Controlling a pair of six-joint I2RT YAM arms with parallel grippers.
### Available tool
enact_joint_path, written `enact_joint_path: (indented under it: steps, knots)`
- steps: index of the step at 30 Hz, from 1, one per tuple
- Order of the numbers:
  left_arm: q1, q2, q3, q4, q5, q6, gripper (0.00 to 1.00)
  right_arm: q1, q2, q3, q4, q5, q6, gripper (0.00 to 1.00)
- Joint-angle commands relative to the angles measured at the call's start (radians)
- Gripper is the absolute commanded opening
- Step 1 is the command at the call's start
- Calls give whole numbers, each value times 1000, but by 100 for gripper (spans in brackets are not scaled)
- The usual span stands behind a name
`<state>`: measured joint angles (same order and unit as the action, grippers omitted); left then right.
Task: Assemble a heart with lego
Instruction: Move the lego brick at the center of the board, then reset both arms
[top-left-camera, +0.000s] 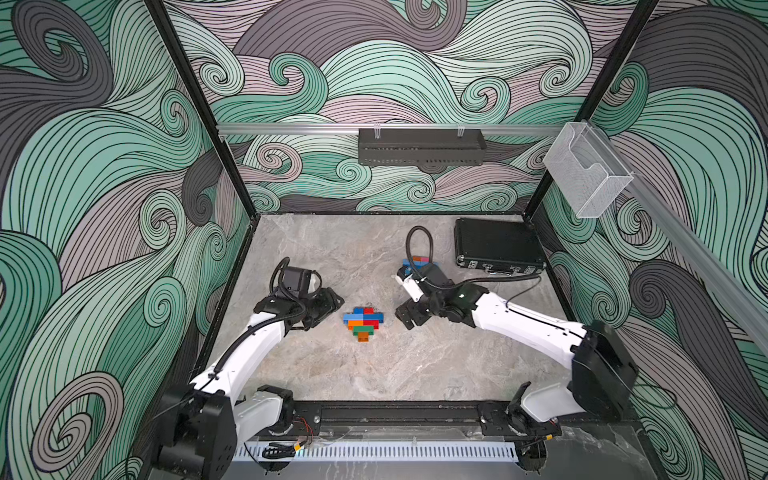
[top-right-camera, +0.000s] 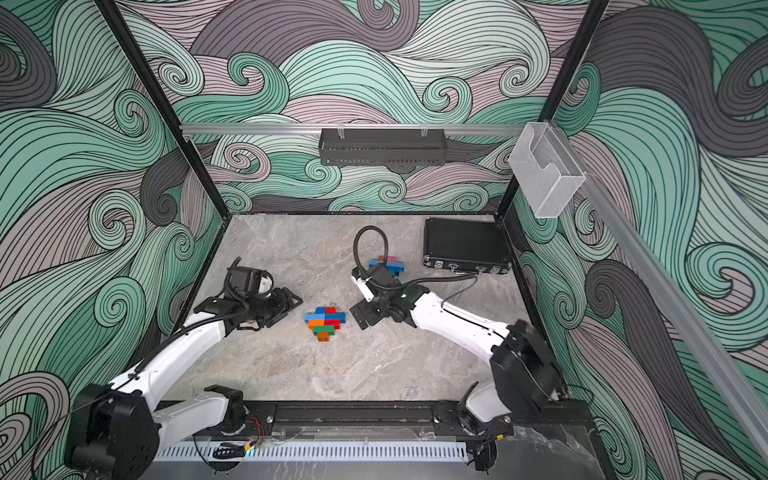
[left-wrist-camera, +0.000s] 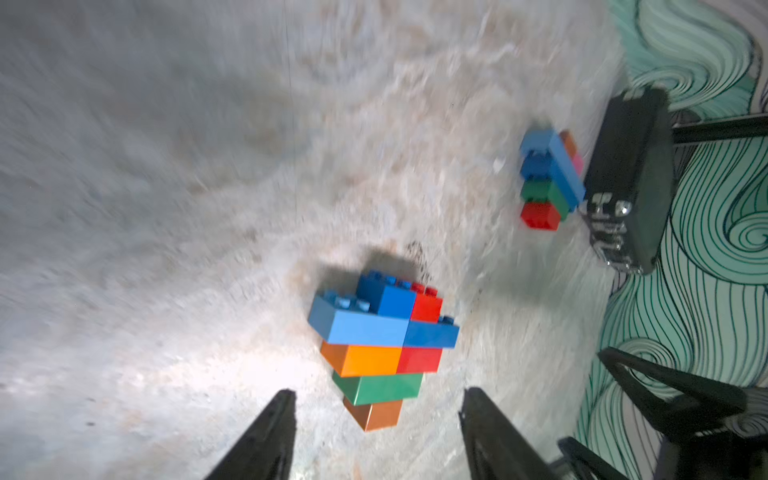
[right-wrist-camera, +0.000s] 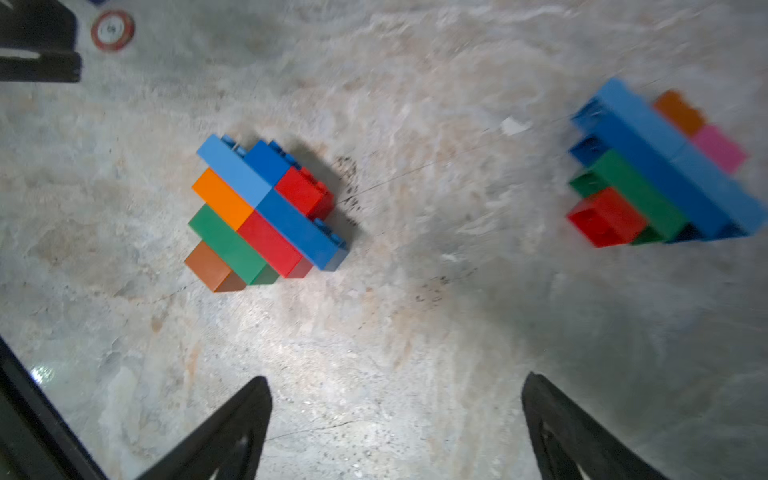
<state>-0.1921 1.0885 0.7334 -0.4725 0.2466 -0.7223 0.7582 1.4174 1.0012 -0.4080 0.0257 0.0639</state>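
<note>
A grey marbled table (top-left-camera: 332, 374) is seen from above, with two robot arms reaching in from the near edge. At the left, the left gripper (top-left-camera: 328, 311) hangs low over the table with its jaws apart and nothing between them. Just beside it, at the centre, lies the lego heart (top-left-camera: 363, 322). It lies flat, in stepped rows: dark blue and red at the back, then two blues, then orange and red, then green, then a single orange brick as the near point. To its right, a small gap away, the right gripper (top-left-camera: 404, 319) stands wide open and empty. Farther back, partly hidden by that arm's wrist, a second lego stack (top-right-camera: 388, 266) lies flat in blue, green, red, orange and pink. A black case (top-left-camera: 498, 245) sits near it in the far right corner. The bricks look light, rigid and smooth. They are probably held together only by press fit, so a stack could split at a seam. The safest hold seems to be across the widest blue row, pinching its two ends. The single tip brick could snap off.
</note>
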Motion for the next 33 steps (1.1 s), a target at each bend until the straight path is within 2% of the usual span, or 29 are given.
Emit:
enact_joint_path:
  steps: [1, 5, 10, 12, 17, 20, 22, 24, 26, 28, 31, 33]
  knots:
    - [20, -16, 77, -45, -288, 127, 75, -92, -85, -28, -9, 103, -19, 99]
    - [30, 48, 138, 51, -592, 241, 82, -237, -173, -70, 44, 202, 16, 99]
    - [57, 138, 99, 305, -700, 499, 87, -357, -265, -227, 281, 356, 40, 99]
    - [95, 165, 97, 325, -625, 526, 88, -404, -279, -285, 360, 384, 36, 99]
    - [149, 258, -5, 485, -575, 567, 88, -495, -292, -362, 460, 470, 18, 99]
    - [152, 278, -133, 677, -570, 608, 88, -541, -294, -410, 547, 472, 13, 99]
    - [162, 280, -219, 870, -551, 643, 89, -571, -285, -441, 615, 472, 4, 99]
    - [179, 262, -229, 910, -516, 653, 89, -603, -266, -472, 683, 465, 2, 99]
    - [196, 287, -251, 1006, -485, 682, 89, -640, -244, -526, 795, 421, -2, 99]
    - [233, 326, -273, 1093, -407, 658, 89, -672, -218, -578, 913, 343, -8, 99]
    - [245, 456, -327, 1308, -407, 656, 88, -671, -159, -641, 1121, 272, -79, 99]
    - [250, 459, -306, 1258, -368, 668, 89, -678, -118, -661, 1186, 190, -94, 99]
